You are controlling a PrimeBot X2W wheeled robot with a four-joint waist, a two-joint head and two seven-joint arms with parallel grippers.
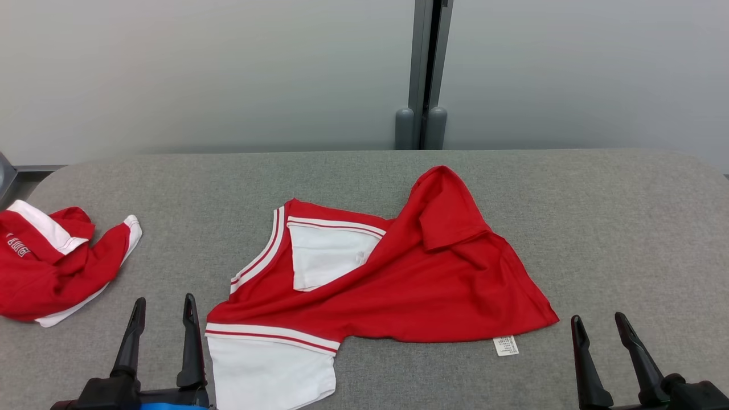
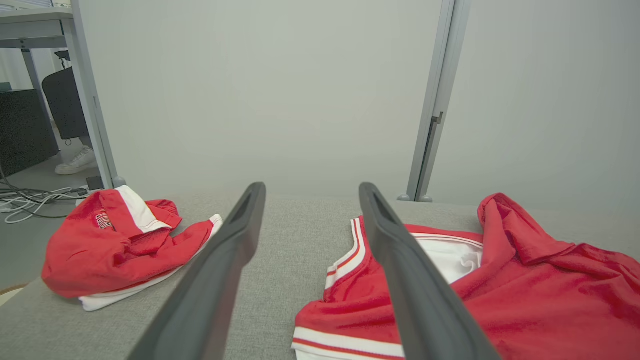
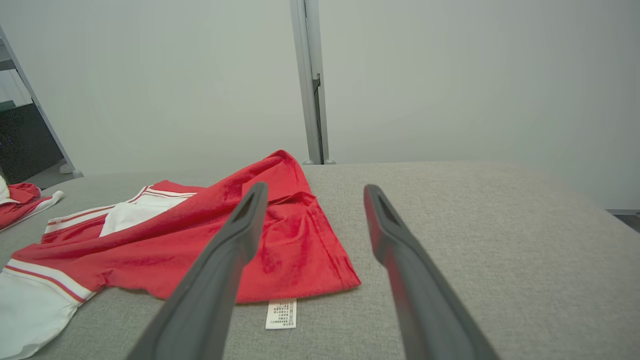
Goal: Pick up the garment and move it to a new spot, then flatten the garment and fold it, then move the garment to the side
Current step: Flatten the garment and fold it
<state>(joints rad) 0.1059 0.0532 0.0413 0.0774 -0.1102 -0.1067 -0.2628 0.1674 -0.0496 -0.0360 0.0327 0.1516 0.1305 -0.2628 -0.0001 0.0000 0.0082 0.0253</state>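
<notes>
A red garment (image 1: 410, 285) with white striped sleeves lies crumpled and partly folded over itself in the middle of the grey table (image 1: 615, 216). A white label (image 1: 506, 345) sticks out at its near right hem. In the left wrist view the garment (image 2: 525, 290) fills the right side; the right wrist view has the garment (image 3: 210, 240) at left and its label (image 3: 281, 314) near the bottom. My left gripper (image 1: 163, 304) stands open just left of the near white sleeve. My right gripper (image 1: 598, 322) stands open to the right of the hem. Both hold nothing.
A second red and white garment (image 1: 51, 267) lies bunched at the table's left edge, seen too as a heap (image 2: 115, 245) in the left wrist view. A pale partition wall with a grey post (image 1: 424, 74) stands behind the table. A person's shoe (image 2: 75, 161) and cables lie on the floor at far left.
</notes>
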